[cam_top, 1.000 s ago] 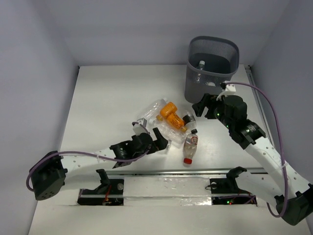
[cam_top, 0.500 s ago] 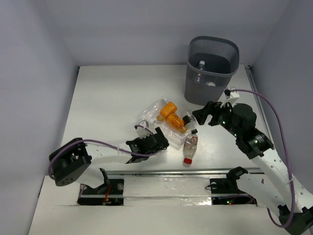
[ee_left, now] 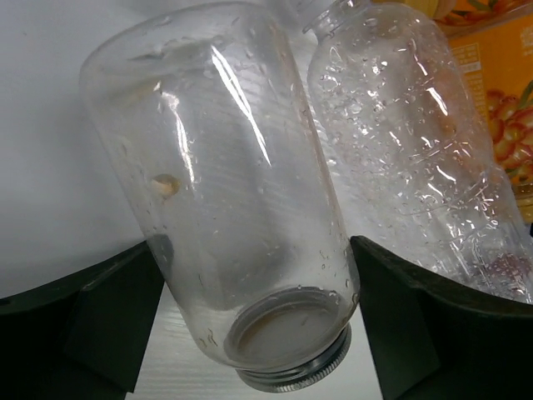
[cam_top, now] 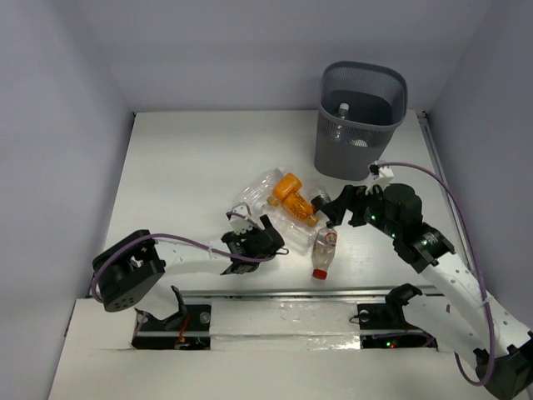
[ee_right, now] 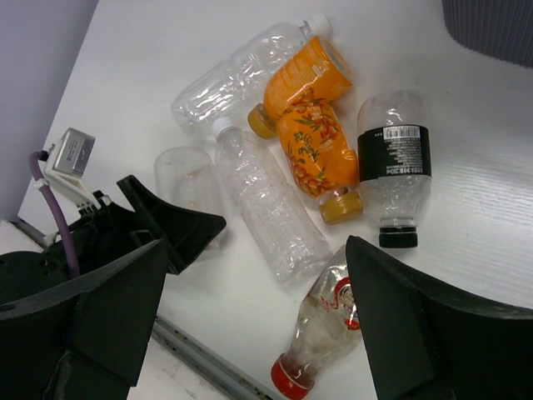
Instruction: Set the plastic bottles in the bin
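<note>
My left end effector (cam_top: 268,236) is open, straddling a clear bottle (ee_left: 241,208) lying on the counter (cam_top: 183,167). The right end effector (cam_top: 333,202) hangs open over the other bottles (ee_right: 308,150). The bin (cam_top: 358,146) is at the far right, with at least 1 bottle inside.

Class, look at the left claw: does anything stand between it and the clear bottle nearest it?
Nothing visible does. The clear bottle lies between the fingers of the open left claw, its mouth away from the wrist camera. A crinkled bottle lies close beside it, not in front.
</note>
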`<control>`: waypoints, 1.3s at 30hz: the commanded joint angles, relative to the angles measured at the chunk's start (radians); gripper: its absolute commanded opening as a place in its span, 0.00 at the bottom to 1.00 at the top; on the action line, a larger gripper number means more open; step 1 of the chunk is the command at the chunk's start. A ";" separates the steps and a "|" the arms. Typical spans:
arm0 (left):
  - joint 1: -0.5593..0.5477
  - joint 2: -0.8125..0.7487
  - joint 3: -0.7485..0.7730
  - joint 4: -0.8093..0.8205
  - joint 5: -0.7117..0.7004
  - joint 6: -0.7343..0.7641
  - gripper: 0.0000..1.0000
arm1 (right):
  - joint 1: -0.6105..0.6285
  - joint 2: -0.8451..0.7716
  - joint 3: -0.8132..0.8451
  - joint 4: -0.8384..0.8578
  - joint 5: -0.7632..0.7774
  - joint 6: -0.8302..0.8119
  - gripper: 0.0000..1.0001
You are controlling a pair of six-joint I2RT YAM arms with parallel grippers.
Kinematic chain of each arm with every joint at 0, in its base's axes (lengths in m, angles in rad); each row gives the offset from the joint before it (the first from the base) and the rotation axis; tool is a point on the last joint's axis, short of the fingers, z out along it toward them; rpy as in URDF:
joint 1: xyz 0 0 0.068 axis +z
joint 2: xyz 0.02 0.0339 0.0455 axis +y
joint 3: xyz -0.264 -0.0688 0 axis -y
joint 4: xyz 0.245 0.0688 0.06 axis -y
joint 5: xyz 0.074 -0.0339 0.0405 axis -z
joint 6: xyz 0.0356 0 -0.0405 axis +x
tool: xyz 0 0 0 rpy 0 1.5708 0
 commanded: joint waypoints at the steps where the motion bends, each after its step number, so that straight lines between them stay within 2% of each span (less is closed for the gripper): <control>1: -0.006 0.014 0.023 -0.095 -0.094 -0.034 0.82 | 0.020 -0.002 -0.017 0.060 -0.022 0.031 0.92; 7: -0.006 -0.056 -0.041 -0.096 -0.111 -0.033 0.64 | 0.020 -0.011 -0.089 0.031 0.022 0.110 0.92; 13: -0.006 -0.227 -0.075 -0.090 -0.136 0.050 0.51 | 0.020 0.001 -0.192 0.025 0.050 0.241 0.92; 20: -0.026 -0.492 -0.031 -0.127 -0.137 0.186 0.47 | 0.020 0.098 -0.192 0.019 0.172 0.287 0.90; 24: -0.026 -0.589 0.034 -0.005 -0.130 0.361 0.47 | 0.020 0.184 -0.188 0.016 0.163 0.296 0.88; 27: -0.026 -0.563 0.136 0.069 -0.108 0.502 0.48 | 0.020 0.245 -0.168 -0.012 0.168 0.288 0.85; 30: -0.007 -0.502 0.224 0.236 -0.062 0.609 0.49 | 0.020 0.289 -0.157 -0.029 0.159 0.284 0.84; 33: 0.046 -0.431 0.297 0.347 0.054 0.667 0.49 | 0.020 0.332 -0.140 -0.036 0.143 0.284 0.83; 34: 0.089 -0.407 0.322 0.396 0.136 0.685 0.49 | 0.020 0.360 -0.136 -0.038 0.116 0.284 0.82; 39: 0.200 -0.209 0.518 0.493 0.335 0.720 0.50 | 0.020 0.440 -0.122 -0.029 0.056 0.275 0.81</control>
